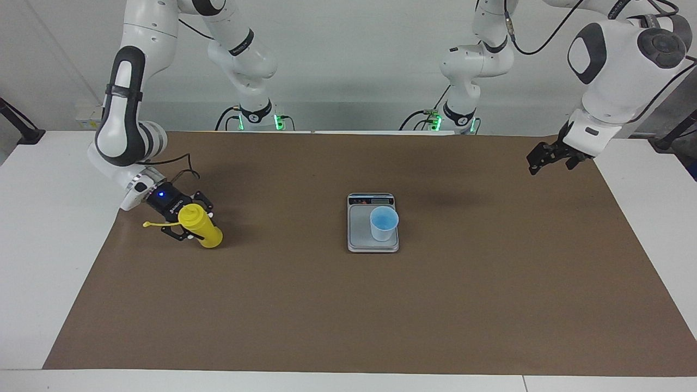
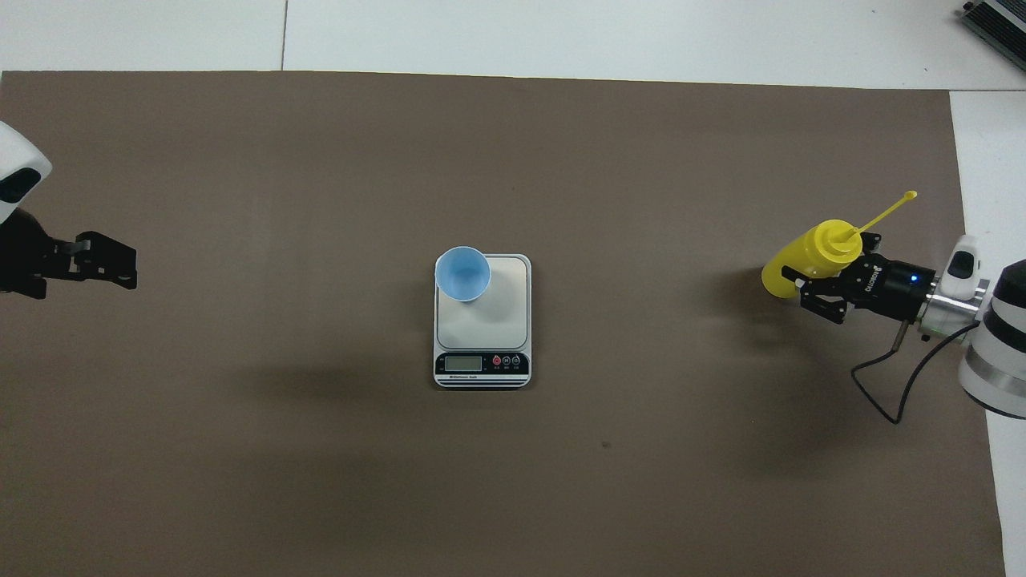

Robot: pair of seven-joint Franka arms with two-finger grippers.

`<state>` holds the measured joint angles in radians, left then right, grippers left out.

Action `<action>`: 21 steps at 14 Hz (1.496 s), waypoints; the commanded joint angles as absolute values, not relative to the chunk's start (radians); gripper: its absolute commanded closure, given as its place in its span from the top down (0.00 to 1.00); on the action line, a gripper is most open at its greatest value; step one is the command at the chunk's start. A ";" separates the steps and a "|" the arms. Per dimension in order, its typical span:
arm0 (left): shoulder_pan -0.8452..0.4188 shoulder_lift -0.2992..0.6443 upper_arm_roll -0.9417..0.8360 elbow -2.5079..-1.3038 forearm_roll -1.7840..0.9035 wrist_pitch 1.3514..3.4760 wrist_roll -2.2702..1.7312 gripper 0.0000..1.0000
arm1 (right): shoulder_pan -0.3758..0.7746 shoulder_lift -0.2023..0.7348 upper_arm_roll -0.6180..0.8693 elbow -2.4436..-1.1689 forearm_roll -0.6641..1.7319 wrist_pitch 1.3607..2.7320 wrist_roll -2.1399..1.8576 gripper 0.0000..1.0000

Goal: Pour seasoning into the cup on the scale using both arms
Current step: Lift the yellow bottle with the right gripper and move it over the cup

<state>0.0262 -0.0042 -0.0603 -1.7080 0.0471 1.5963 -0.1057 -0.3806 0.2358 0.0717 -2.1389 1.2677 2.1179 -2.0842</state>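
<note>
Seasoning bottle (image 2: 805,258) clamped between the fingers of the right end effector (image 2: 826,280), so closed on the yellow body just below the domed nozzle. Tilted, not upright, nozzle leaning back toward the wrist and base angled down at the brown mat (image 1: 348,316). Can't tell whether the base touches the mat or not. Thin cap strap (image 2: 886,210) sticking out from the nozzle toward roughly 2 o'clock in the overhead view. All of that well apart from the scale (image 2: 497,312), out at its 3 o'clock seen from overhead, near the right arm's end of the desk (image 1: 43,218).

Scale flat in the middle of the mat, dark display strip (image 2: 481,363) at the 6 o'clock end from overhead, nearest the robots. Light-blue cup (image 2: 462,274) upright on the weighing plate, tucked at about 10 o'clock on it, right at the corner.

Left end effector (image 2: 108,260) hanging over the mat's edge at the scale's 9 o'clock, fingers apart, holding nothing, well away from everything.
</note>
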 commanded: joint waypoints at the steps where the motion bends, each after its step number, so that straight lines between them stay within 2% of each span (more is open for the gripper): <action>1: 0.020 -0.064 -0.046 -1.787 0.034 1.624 -0.094 1.00 | -0.321 0.177 0.075 -2.112 1.197 2.160 -1.961 0.03; 4: 0.018 -0.063 -0.046 -1.781 0.034 1.644 -0.094 1.00 | -0.276 0.173 0.077 -2.034 1.045 2.178 -1.804 0.02; 12: 0.018 -0.078 -0.048 -1.726 0.034 1.643 -0.097 1.00 | -0.079 0.156 0.078 -1.925 0.721 2.253 -1.499 0.02; 18: 0.020 -0.086 -0.046 -1.736 0.034 1.648 -0.100 1.00 | 0.116 0.167 0.078 -1.908 0.401 2.393 -1.215 0.02; 21: 0.020 -0.083 -0.046 -1.736 0.034 1.646 -0.103 1.00 | 0.175 0.176 0.083 -1.901 0.214 2.414 -1.066 0.02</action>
